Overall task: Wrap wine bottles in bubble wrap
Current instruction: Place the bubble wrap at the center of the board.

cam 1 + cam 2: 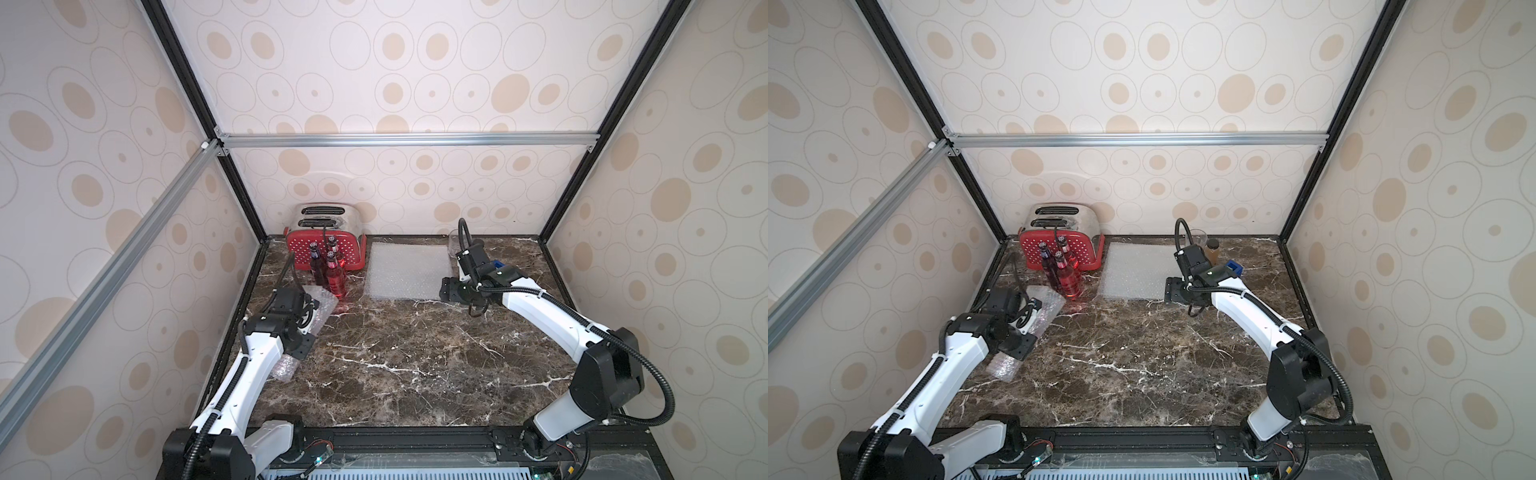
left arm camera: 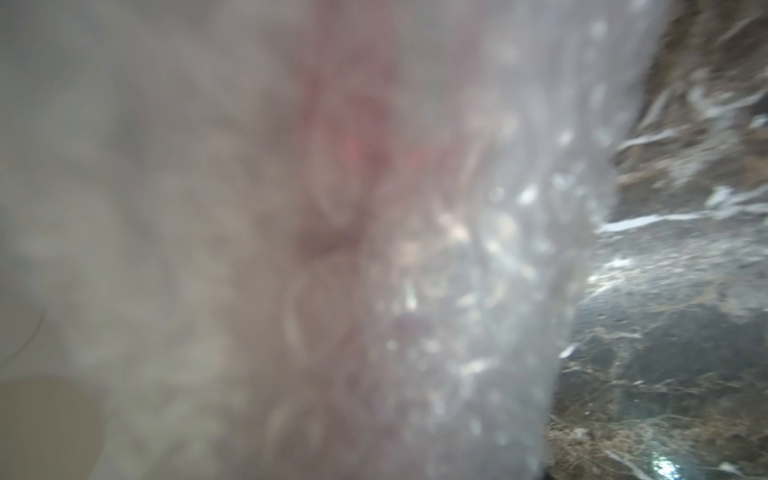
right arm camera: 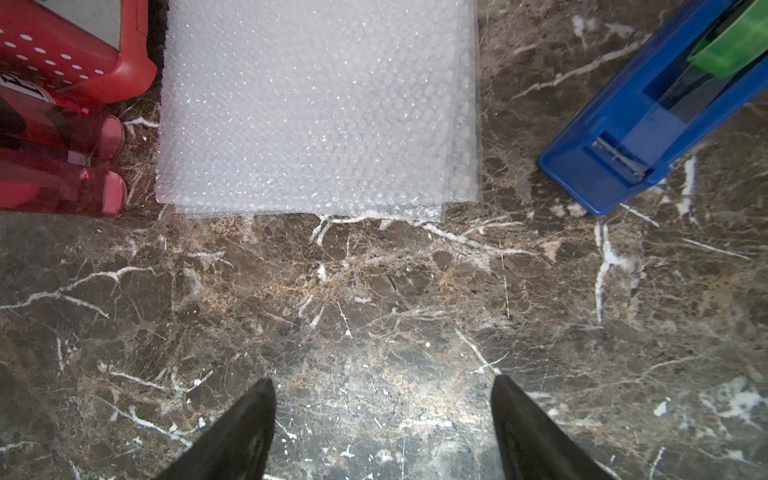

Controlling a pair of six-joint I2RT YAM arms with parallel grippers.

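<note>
So, left gripper (image 1: 305,311): low, at a rolled bundle near the table's left edge; fingers hidden by wrist and plastic, so cannot tell how wide, nor whether gripping.
wrapped bundle (image 1: 286,368): crinkled translucent bubble film in a lumpy tube; slanted under the left arm; blurred pink-red tint inside in the left wrist view (image 2: 361,145).
wine bottles (image 1: 336,282): three upright in a tight cluster; slim clear glass, long necks, dark caps; two red-pink, one purple (image 1: 318,270).
red panel (image 1: 353,249): perforated plastic, just behind the bottles, before a chrome toaster (image 1: 328,214).
bubble wrap stack (image 3: 316,104): flat square whitish sheets, fine pebbled texture, edges slightly offset; back centre, just right of the bottles.
right gripper (image 3: 382,386): black tapered fingers spread wide, nothing between; above bare veined brown marble table (image 3: 374,291), near the stack's front edge.
tape dispenser (image 3: 623,137): glossy blue plastic, green roll; right of the stack, apart.
</note>
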